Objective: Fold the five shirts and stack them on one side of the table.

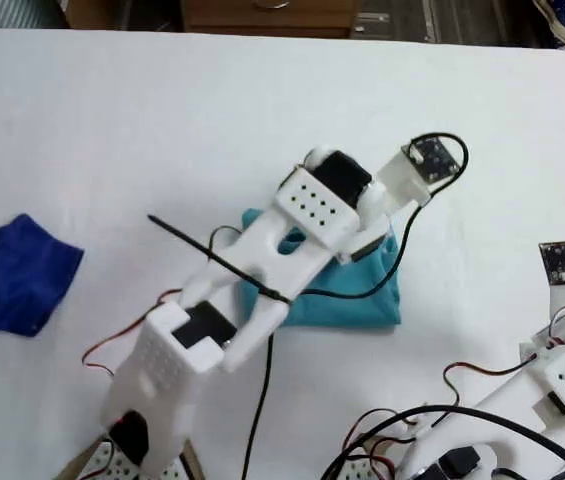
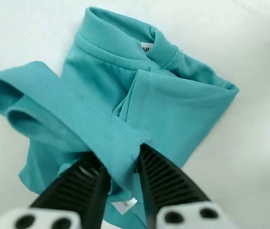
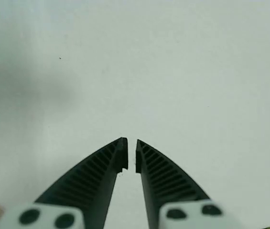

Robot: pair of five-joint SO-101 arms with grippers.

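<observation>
Left gripper [image 2: 124,164] pinches a fold of the teal shirt [image 2: 173,114], which seemingly lies nine-to-three; right gripper [image 3: 131,157] pressed together, empty.

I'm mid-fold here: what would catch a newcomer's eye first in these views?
The left pincer is shut on a fold of the teal shirt, which lies partly folded near the middle of the table. A blue shirt sits crumpled at the high view's left edge, and the right pincer is shut over bare table.

I find no legible text: the print on the neck label [image 2: 146,46] and hem tag [image 2: 124,205] of the teal shirt [image 2: 173,109] is too small to read.
</observation>
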